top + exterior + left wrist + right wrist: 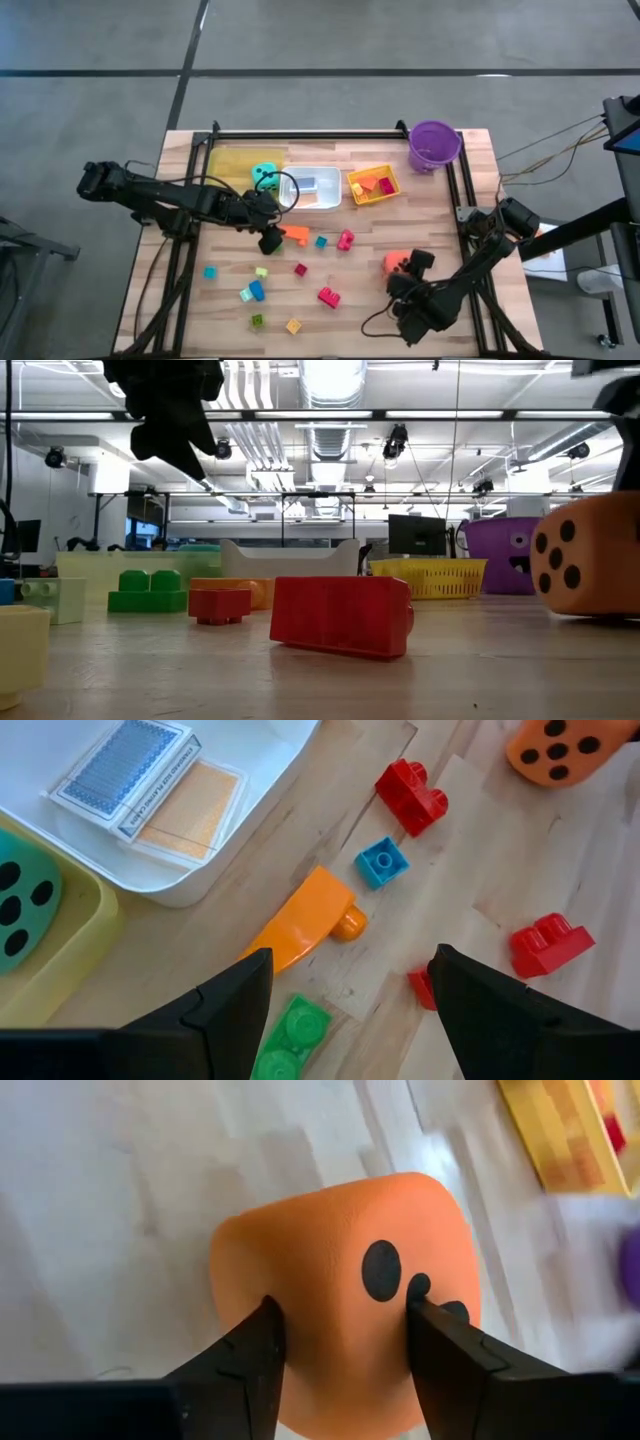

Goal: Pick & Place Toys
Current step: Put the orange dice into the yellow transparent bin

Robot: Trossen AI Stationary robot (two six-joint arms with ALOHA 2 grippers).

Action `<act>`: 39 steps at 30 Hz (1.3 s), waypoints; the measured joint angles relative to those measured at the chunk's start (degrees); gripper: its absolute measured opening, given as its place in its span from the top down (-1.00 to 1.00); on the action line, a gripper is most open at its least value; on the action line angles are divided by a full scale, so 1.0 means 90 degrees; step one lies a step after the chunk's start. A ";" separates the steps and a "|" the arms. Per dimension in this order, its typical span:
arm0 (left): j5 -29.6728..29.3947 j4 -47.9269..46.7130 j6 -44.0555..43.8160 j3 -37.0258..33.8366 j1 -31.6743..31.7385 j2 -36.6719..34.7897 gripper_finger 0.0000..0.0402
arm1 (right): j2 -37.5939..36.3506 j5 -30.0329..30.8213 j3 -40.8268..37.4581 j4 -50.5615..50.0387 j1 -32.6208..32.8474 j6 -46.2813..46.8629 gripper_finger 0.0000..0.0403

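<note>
My right gripper is at the table's near right, closed around the orange dotted die, which also shows in the low view. My left gripper is open and empty, raised above the table's middle over an orange block and a green block. It shows in the high view. The teal die lies in the yellow tray. A blue and an orange card lie in the white tray. Loose blocks lie scattered on the table. My right gripper pinches the orange die between its two fingers. The face with black dots is beside one finger. In the low view the die's underside is at the table top; I cannot tell whether it is lifted.
A yellow basket with orange pieces and a purple bucket stand at the far right. Small blocks lie across the near half: teal, blue, yellow, pink. A black frame rail runs along the far edge.
</note>
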 joint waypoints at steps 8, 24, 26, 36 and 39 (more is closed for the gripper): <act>0.0038 -0.0123 0.0002 -0.0005 0.0000 0.0002 -0.32 | -0.0008 0.0671 0.0410 0.0329 -0.0244 -0.0926 0.25; 0.0036 -0.0163 0.0074 -0.0004 0.0000 0.0002 -0.32 | 0.0000 0.1519 0.0620 0.2433 -0.1097 -0.4017 0.40; 0.0004 -0.0108 0.0207 -0.0005 -0.0004 0.0002 -0.32 | 0.0000 0.1788 0.0620 0.2601 -0.1167 -0.4073 0.40; -0.2309 0.1678 0.2243 -0.0374 -0.1339 -0.0003 -0.32 | -0.0019 0.2129 0.0627 0.3238 -0.1308 -0.4006 0.44; -0.2683 0.2716 0.3255 -0.0783 -0.1885 -0.0003 -0.32 | -0.0040 0.2129 0.0630 0.3290 -0.1328 -0.3997 0.46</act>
